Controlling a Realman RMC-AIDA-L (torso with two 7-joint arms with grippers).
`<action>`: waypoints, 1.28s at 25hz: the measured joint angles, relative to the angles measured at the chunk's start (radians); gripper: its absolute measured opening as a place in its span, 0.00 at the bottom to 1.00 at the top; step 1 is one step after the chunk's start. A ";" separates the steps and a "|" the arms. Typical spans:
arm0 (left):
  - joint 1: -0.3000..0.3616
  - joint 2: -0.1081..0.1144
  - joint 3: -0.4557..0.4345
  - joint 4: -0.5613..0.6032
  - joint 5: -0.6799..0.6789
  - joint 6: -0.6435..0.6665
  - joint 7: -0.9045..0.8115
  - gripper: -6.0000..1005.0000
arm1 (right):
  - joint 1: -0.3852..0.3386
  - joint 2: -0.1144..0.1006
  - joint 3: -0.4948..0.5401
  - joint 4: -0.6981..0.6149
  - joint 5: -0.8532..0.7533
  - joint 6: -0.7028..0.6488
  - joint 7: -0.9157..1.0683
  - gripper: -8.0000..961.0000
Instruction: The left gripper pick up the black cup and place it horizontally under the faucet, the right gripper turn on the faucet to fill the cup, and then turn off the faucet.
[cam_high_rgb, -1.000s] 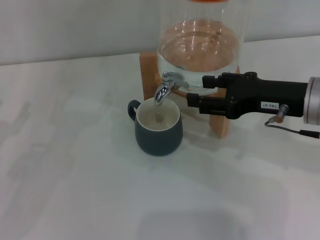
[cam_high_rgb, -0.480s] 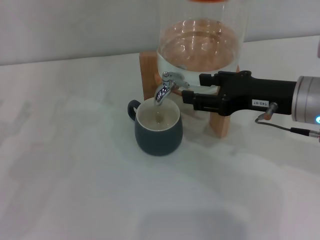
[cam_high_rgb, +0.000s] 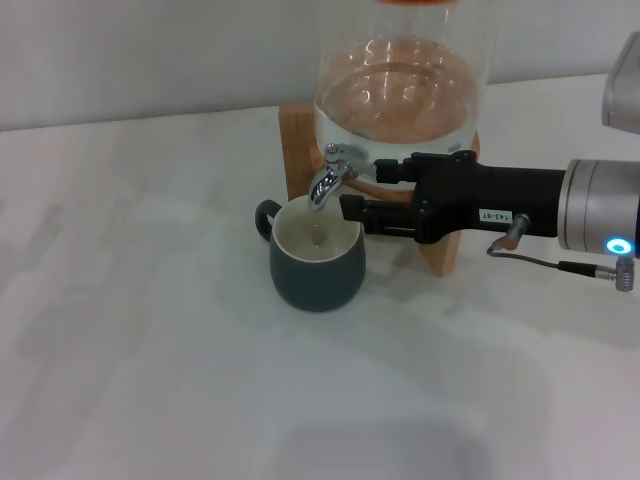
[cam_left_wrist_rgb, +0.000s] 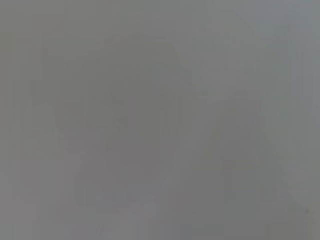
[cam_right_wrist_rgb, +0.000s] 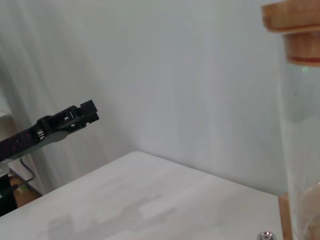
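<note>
The black cup stands upright on the white table, its cream inside directly under the spout of the chrome faucet. No hand holds the cup, and its small handle points left. My right gripper reaches in level from the right, open, its black fingertips right beside the faucet's lever. Whether they touch it I cannot tell. My left gripper is out of the head view and shows only far off in the right wrist view, raised and away from the table.
The faucet sits on a clear glass water jar on a wooden stand at the back. The jar's wall and wooden lid fill one edge of the right wrist view. The left wrist view is plain grey.
My right gripper has moved left along the front of the jar, a little closer to the faucet. The cup has stayed put.
</note>
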 joint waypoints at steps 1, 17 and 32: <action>0.000 0.000 0.000 0.000 0.001 0.000 0.000 0.88 | 0.000 0.000 -0.003 0.000 0.000 -0.002 0.000 0.74; 0.003 0.001 0.000 0.001 0.003 -0.001 -0.011 0.88 | 0.016 -0.001 -0.026 -0.001 -0.001 0.047 -0.009 0.74; 0.002 0.001 0.000 0.000 0.003 0.003 -0.014 0.88 | 0.006 -0.002 0.077 -0.017 0.001 0.167 -0.007 0.74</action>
